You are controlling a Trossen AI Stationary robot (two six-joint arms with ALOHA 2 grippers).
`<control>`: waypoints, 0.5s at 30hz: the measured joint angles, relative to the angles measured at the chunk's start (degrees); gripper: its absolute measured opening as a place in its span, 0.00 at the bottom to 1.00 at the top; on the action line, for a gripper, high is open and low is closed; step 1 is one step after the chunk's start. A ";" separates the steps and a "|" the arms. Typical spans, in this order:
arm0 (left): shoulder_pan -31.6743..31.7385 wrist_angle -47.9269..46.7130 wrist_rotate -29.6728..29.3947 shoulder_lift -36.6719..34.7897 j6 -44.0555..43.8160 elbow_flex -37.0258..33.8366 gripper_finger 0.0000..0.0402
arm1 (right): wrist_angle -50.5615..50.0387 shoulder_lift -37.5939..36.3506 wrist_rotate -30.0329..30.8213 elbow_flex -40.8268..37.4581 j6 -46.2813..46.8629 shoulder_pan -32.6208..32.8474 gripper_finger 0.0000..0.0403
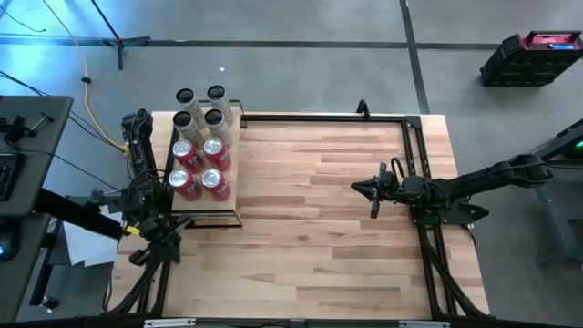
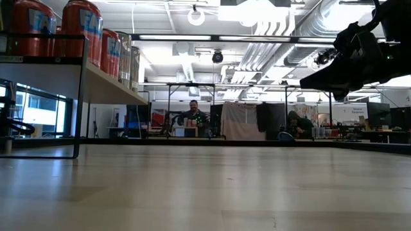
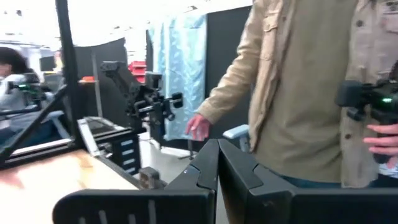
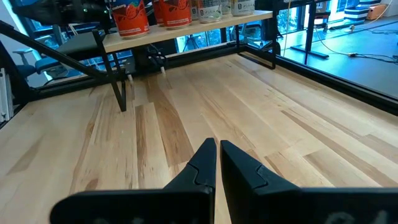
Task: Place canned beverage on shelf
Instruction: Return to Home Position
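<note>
Pale-wood shelf (image 4: 186, 28) w/ a thin black frame is seen at a left corner of the table (image 1: 328, 237), and 8 cans are carried on it in 2 columns of 4. The 4 red cans (image 1: 214, 150) are set at the end next to the left arm, the 4 pale cans (image 1: 214, 117) at the other end. Same kinds are grouped together, prob. so that the rows look aligned as in a shop display. No can is seen on the table itself, so the placing is judged as done.

The right gripper (image 4: 217, 148) is held above the right-middle part of the table, well apart from the shelf, its fingers brought together w/ nothing between them. The left gripper (image 3: 217, 146) is found at the left table edge, near the red cans' end of the shelf. Its fingers are also pressed together and empty, and it is pointed out to the room, where a person (image 3: 298, 93) in beige is standing. Both arms are judged to be placed away from the cans so that nothing is knocked while the rest pose is taken.
</note>
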 joint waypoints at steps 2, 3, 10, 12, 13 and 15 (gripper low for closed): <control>0.00 0.00 -1.82 0.00 0.66 0.00 0.00 | 0.00 0.00 -0.01 0.00 0.00 -0.01 0.02; 0.00 0.03 -2.52 0.00 1.16 0.00 0.00 | 0.00 0.00 -0.01 0.00 0.00 -0.01 0.02; 0.00 0.06 -5.88 0.02 1.98 0.00 0.00 | 0.00 0.00 -0.01 0.00 0.00 -0.01 0.02; 0.00 0.12 -7.40 0.02 1.96 0.00 0.00 | 0.00 -0.02 0.01 0.00 0.00 -0.01 0.02; 0.00 0.12 -8.52 0.02 1.93 0.00 0.00 | 0.00 0.00 -0.01 0.00 0.00 -0.01 0.02; 0.00 0.12 -11.25 0.02 1.49 0.00 0.00 | 0.00 0.00 -0.01 0.00 0.00 0.01 0.02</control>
